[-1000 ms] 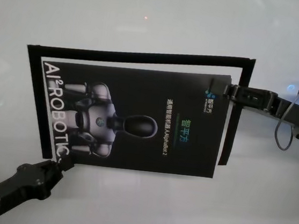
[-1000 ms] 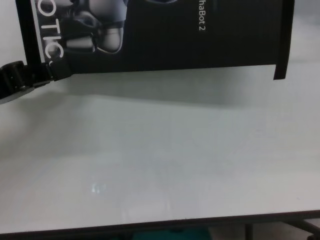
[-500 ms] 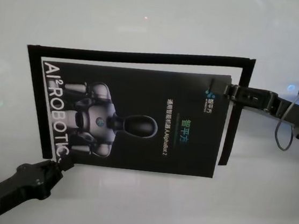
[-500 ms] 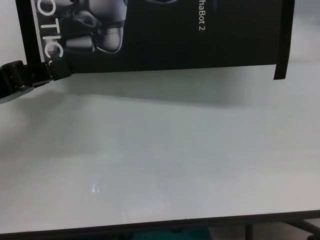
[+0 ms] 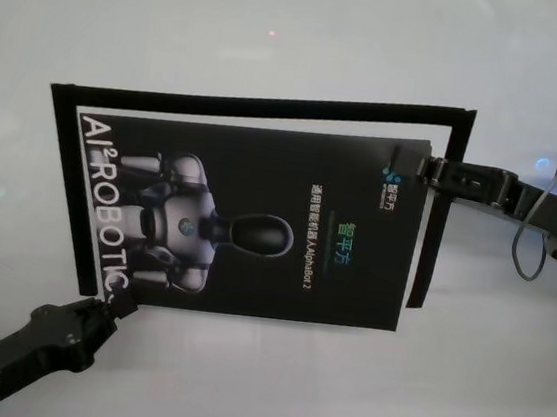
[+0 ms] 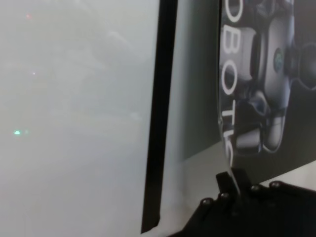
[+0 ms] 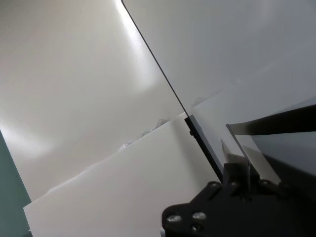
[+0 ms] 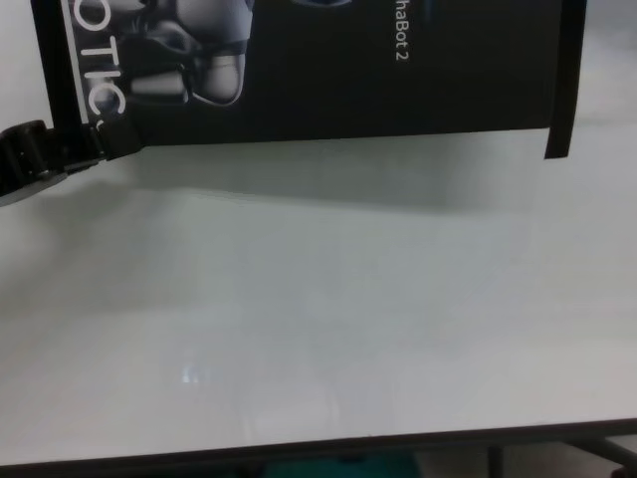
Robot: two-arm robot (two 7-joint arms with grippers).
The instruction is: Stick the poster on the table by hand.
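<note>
**Poster pinched at two opposite corners over the table**

Left gripper sat at the poster's near-left corner, beside the "ROBOTIC" lettering, fingers clamped on the sheet's edge. Left wrist view confirmed it: the thin edge ran down between the fingertips. Left arm came in low from the near-left, forearm angled up toward the corner.

Poster lay spread across the middle of the table, inside a three-sided frame of black strip that ran along its far side and down its left and right sides. A shadow under the near edge showed in the chest view; sheet apparently not fully flat there.

Right gripper held the far-right corner, closed on the edge next to the small logo. Right arm reached in nearly level from the right, crossing over the strip.
</note>
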